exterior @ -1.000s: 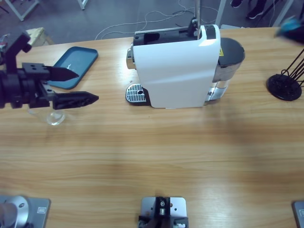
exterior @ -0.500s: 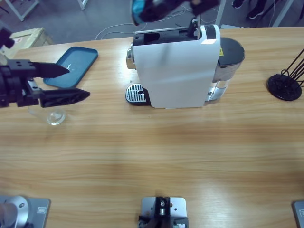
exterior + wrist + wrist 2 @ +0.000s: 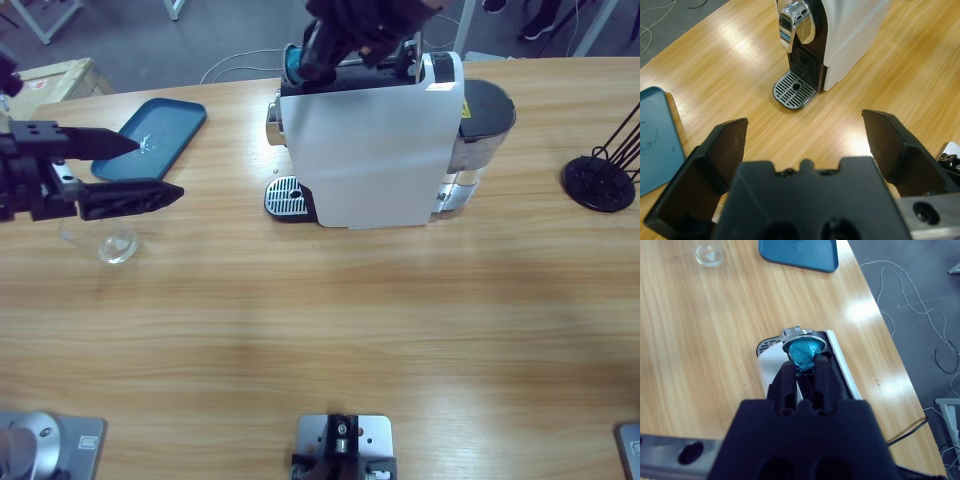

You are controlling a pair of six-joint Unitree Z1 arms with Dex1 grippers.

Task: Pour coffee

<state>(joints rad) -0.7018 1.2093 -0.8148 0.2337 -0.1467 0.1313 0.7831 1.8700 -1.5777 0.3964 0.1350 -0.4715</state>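
Observation:
The white coffee machine (image 3: 370, 140) stands at the table's far middle, its chrome spout (image 3: 797, 30) over the drip tray (image 3: 795, 90). My right gripper (image 3: 315, 55) reaches in from the top and is shut on a blue capsule (image 3: 805, 352), held just above the slot at the spout end of the machine's top (image 3: 790, 375). A small clear glass cup (image 3: 115, 243) stands on the table at the left. My left gripper (image 3: 158, 168) hovers open just above and behind the cup, pointing toward the machine, nothing between its jaws (image 3: 805, 122).
A blue tray (image 3: 150, 140) lies at the far left, beside the left gripper. A black wire capsule stand (image 3: 600, 180) sits at the right edge. Cables run over the floor beyond the table's far edge.
My right gripper has carried the blue capsule from the far right edge to over the machine's top at its spout end. The left gripper drew back slightly to the left.

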